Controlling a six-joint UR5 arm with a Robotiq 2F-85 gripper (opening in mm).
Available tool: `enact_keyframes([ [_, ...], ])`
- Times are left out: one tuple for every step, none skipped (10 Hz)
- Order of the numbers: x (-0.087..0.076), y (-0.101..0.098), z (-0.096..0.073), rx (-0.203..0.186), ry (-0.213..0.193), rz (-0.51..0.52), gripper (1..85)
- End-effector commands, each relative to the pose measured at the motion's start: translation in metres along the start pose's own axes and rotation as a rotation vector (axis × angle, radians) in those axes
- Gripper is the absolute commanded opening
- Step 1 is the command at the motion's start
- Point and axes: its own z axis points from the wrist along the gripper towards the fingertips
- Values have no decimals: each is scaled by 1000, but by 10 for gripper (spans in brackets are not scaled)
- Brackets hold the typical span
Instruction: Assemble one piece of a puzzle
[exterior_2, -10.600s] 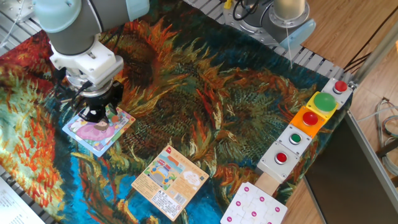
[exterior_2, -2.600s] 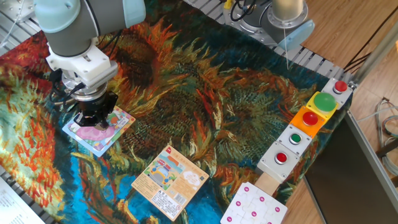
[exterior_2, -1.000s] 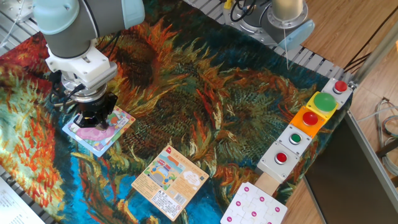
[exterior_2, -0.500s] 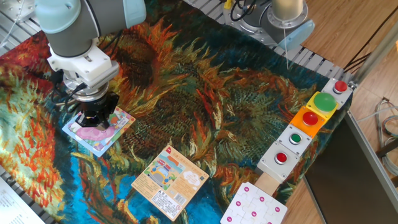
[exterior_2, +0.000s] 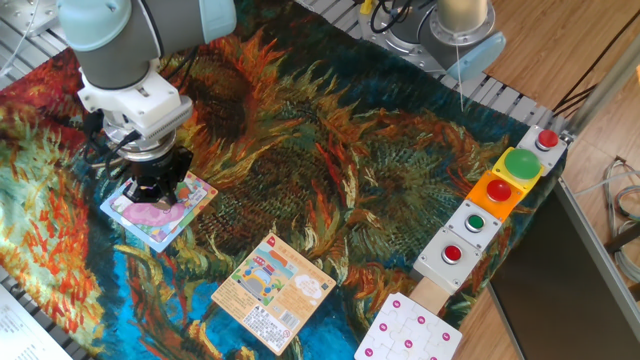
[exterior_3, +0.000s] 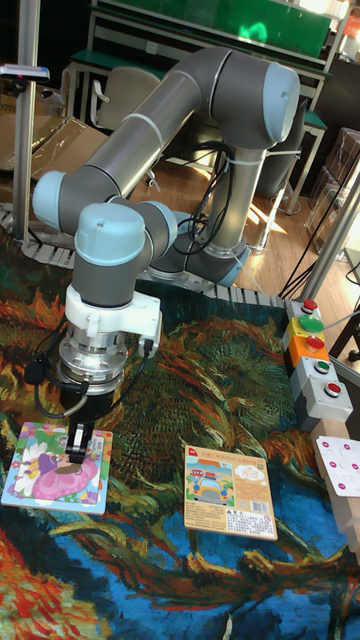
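The puzzle (exterior_2: 165, 215) lies flat on the patterned cloth at the left, a pastel square with a pink-purple figure and a light-blue rim; it also shows in the tall fixed view (exterior_3: 40, 470). My gripper (exterior_2: 152, 190) points straight down over the puzzle's upper part, and its tips (exterior_3: 79, 445) reach the puzzle's surface. The two dark fingers (exterior_3: 72, 438) stand close together with only a thin gap. I cannot make out the piece as a separate thing; the fingers hide that spot.
An orange printed card (exterior_2: 272, 292) lies on the cloth right of the puzzle. A white board with pink dots (exterior_2: 410, 332) sits at the front right. A row of button boxes (exterior_2: 497, 190) lines the right edge. The arm's base (exterior_2: 450, 30) stands at the back.
Over the last second the gripper has shifted a few pixels to the right above the puzzle. The puzzle and the card have stayed put.
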Motion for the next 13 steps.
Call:
enact_keyframes([
  [0, -5, -2, 7, -3, -2, 13],
  [-1, -7, -1, 2, -6, -3, 13],
  [-2, -8, 0, 5, -8, 0, 13],
  [-3, -9, 0, 7, -8, 0, 13],
  [-3, -10, 0, 7, -8, 0, 13],
  [-4, -10, 1, 12, -7, -5, 13],
  [-3, -9, 2, 13, -7, -8, 13],
  [-3, -8, 3, 16, -7, -11, 13],
  [-4, -5, 4, 16, -14, -9, 13],
  [-5, -4, 4, 19, -14, -9, 13],
  [-4, -3, 4, 18, -12, -7, 13],
  [-3, -1, 3, 16, -10, -8, 13],
  [-2, 1, 3, 15, -10, -8, 13],
])
